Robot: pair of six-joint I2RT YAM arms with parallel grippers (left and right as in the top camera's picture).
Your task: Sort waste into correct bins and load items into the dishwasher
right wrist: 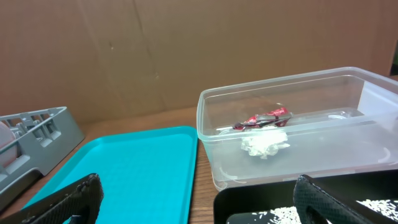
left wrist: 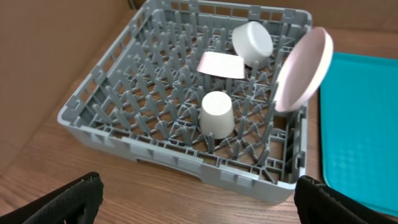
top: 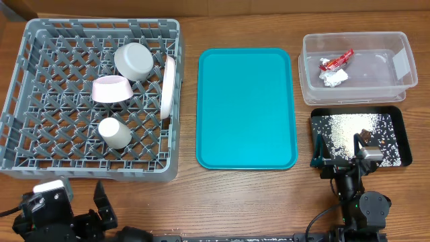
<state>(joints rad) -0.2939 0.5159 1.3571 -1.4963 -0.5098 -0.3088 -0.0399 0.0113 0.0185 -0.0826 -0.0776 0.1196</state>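
Note:
The grey dish rack (top: 40, 101) at the left holds a greyish bowl (top: 138, 60), a pinkish bowl (top: 111, 89), a white cup (top: 115, 133) and a white plate (top: 168, 86) standing on edge. They also show in the left wrist view: cup (left wrist: 217, 114), plate (left wrist: 303, 68). The clear tub (top: 396, 81) holds the red wrapper (top: 336, 62) and paper wad (top: 334, 78). The black tray (top: 396, 128) holds rice grains (top: 346, 133). A brown lump lies among them. My left gripper (left wrist: 202, 205) is open and empty before the rack. My right gripper (right wrist: 199, 205) is open and empty over the black tray's near edge.
The flat teal tray (top: 246, 107) lies bare between the rack and the bins. The wooden table's front edge is close behind both arms. A brown cardboard wall stands behind the table in the wrist views.

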